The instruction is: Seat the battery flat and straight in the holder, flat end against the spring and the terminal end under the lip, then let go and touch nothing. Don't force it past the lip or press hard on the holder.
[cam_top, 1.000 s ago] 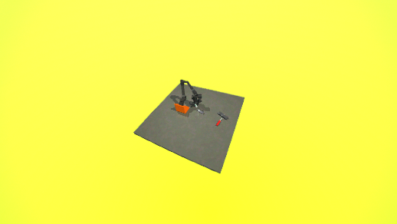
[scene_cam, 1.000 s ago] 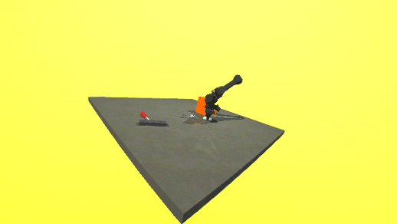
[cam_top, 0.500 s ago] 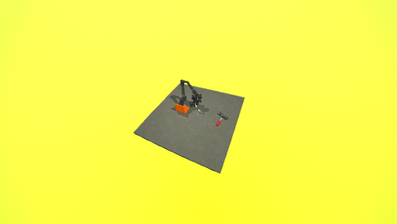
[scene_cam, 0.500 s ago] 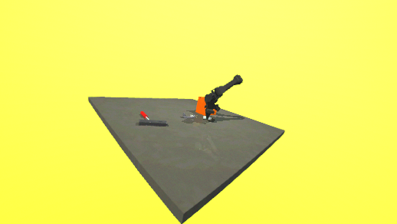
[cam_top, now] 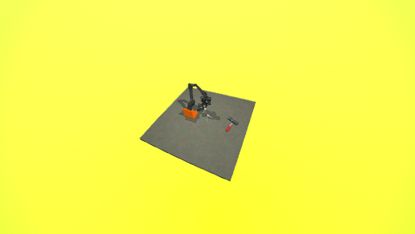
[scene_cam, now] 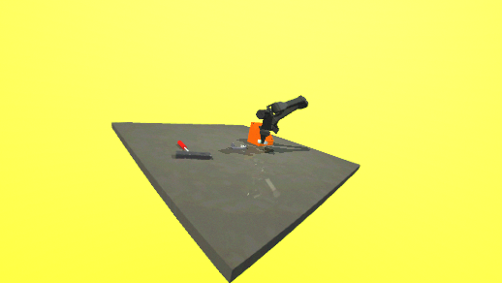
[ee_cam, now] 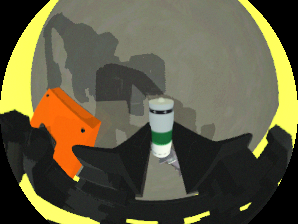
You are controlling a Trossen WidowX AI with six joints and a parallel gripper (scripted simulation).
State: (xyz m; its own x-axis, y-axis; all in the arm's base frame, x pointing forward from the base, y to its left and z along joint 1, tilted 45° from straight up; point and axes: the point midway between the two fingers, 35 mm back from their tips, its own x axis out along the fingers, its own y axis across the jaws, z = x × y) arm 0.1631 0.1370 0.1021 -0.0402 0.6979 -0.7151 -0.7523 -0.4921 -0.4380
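My gripper [ee_cam: 160, 124] [cam_top: 204, 106] [scene_cam: 264, 138] is shut on the battery [ee_cam: 160, 125], a white cylinder with a green band. In the wrist view the battery stands out lengthwise between the dark fingers, its pale end pointing away from the camera. A small grey metal piece [ee_cam: 172, 160] [cam_top: 208, 116] [scene_cam: 237, 145], which looks like the holder, lies on the dark mat [cam_top: 192, 144] [scene_cam: 233, 213]; in the wrist view it shows just behind the battery's near end. I cannot tell whether the battery touches it. The gripper hangs low over the mat beside the orange block.
An orange wedge-shaped block [cam_top: 190, 113] [scene_cam: 255, 133] [ee_cam: 63, 129] stands at the arm's base, close to the left of the gripper. A red-handled tool [cam_top: 228, 127] [scene_cam: 182, 144] with a dark bar head [cam_top: 232, 120] [scene_cam: 193, 155] lies apart on the mat. Yellow ground surrounds the mat.
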